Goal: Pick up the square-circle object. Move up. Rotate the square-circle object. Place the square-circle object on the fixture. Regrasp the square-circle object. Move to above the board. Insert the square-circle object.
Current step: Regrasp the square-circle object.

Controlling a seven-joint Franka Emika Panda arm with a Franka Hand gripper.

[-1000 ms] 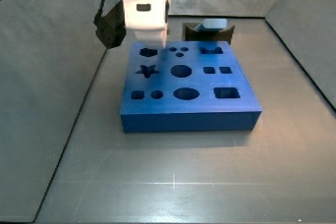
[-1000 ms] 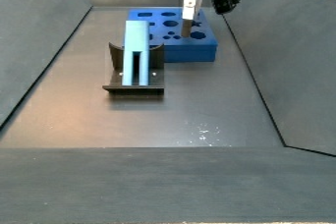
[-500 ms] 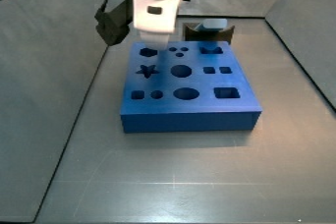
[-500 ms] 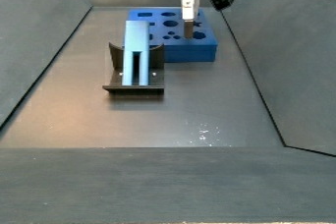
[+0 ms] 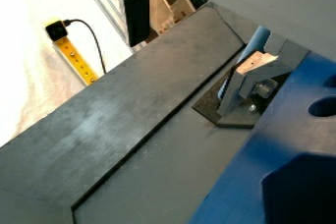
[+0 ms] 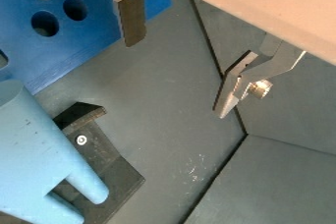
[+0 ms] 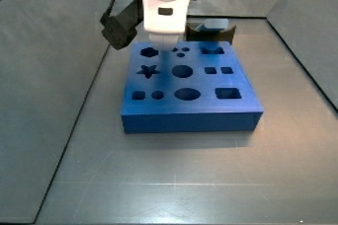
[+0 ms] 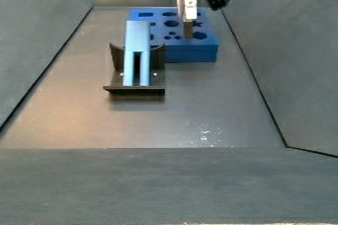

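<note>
The square-circle object (image 8: 137, 49) is a long pale-blue bar lying along the dark fixture (image 8: 133, 81), behind the board (image 8: 169, 39). In a wrist view the same bar (image 6: 37, 159) rests on the fixture (image 6: 102, 169). My gripper (image 8: 189, 10) hangs over the far part of the bright-blue board (image 7: 185, 91), apart from the bar. Its silver fingers (image 6: 129, 20) stand wide apart in a wrist view, and the gripper (image 6: 179, 76) is open with only bare floor between them. In a side view the fixture (image 7: 211, 32) sits behind the board.
Grey walls enclose the floor at the left, right and back in both side views. The board (image 6: 59, 22) has several dark cut-outs. A yellow strip with a black cable (image 5: 73, 46) stands outside the enclosure.
The gripper has turned a little in place above the board's far end. It stays open and empty. The bar and fixture have not moved.
</note>
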